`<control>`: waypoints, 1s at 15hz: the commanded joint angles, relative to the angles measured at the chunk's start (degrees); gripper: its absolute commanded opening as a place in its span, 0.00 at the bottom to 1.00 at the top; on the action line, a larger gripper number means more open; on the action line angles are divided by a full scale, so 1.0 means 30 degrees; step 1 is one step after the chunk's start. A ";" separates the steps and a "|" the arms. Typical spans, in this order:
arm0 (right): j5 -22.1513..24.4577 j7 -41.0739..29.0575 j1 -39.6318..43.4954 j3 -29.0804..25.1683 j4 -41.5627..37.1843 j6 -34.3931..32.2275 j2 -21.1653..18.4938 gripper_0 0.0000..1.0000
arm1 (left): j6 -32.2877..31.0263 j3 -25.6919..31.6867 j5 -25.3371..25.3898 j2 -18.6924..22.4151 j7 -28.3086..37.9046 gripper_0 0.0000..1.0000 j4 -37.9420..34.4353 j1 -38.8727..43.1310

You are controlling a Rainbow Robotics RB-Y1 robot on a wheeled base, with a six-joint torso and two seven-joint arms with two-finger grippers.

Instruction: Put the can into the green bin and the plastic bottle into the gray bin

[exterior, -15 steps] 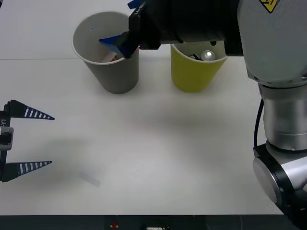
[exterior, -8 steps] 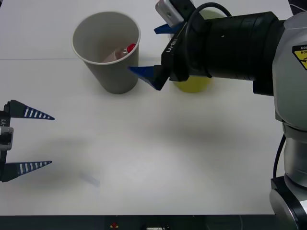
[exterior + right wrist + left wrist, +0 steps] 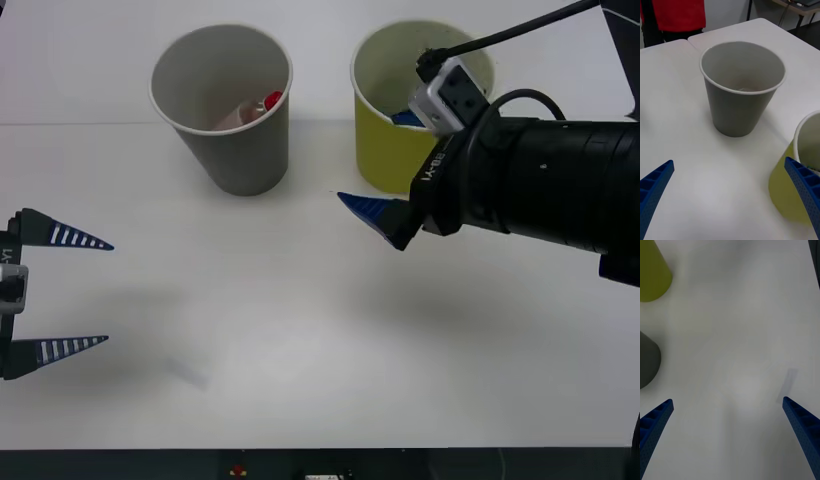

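The plastic bottle (image 3: 250, 110), small and clear with a red screw cap, lay tilted inside the gray bin (image 3: 222, 108), a large tapered gray paper-cup-shaped container with a white rim, its cap resting near the wall on the side toward the other bin.

At the far left of the white table (image 3: 300, 330), the left gripper (image 3: 88, 292) hovered well above the surface, its blue ribbed fingers spread wide with nothing between them, well apart from both bins.

To the right of the gray bin stood the green bin (image 3: 400, 160), a large yellow-green tapered paper cup with a pale rim. The can could not be made out; the arm covered part of this bin's opening.

The right gripper (image 3: 390, 165) hung just before the green bin, released and empty, one finger (image 3: 368, 210) over the table and the other at the bin's rim.
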 commanded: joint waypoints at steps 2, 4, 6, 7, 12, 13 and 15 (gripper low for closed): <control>-0.1464 0.0819 0.1819 -0.1164 -0.0303 0.0356 -0.1535 1.00 | 0.0000 0.0000 0.0000 0.0000 0.0000 1.00 0.0001 0.0000; -0.2167 0.1200 0.2757 -0.1340 -0.0303 0.1118 -0.2678 1.00 | 0.0000 0.0000 0.0000 0.0000 0.0000 1.00 0.0001 0.0000; -0.2343 0.1551 0.3694 -0.1340 -0.0303 0.1997 -0.3528 1.00 | 0.0000 0.0000 0.0000 0.0000 0.0000 1.00 0.0001 0.0000; -0.2489 0.1786 0.4251 -0.1340 -0.0303 0.2407 -0.4143 1.00 | 0.0000 0.0000 0.0000 0.0000 0.0000 1.00 0.0001 0.0000; -0.6064 0.5360 0.5892 -0.1282 0.2216 0.5630 -0.6955 1.00 | 0.0000 0.0000 0.0000 0.0000 0.0000 1.00 0.0001 0.0000; -0.6620 0.6327 0.6067 -0.1369 0.2714 0.5776 -0.7600 1.00 | 0.0000 0.0000 0.0000 0.0000 0.0000 1.00 0.0001 0.0000; -0.7148 0.7323 0.6536 -0.1633 0.2949 0.5835 -0.8655 1.00 | 0.0000 0.0000 0.0000 0.0000 0.0000 1.00 0.0001 0.0000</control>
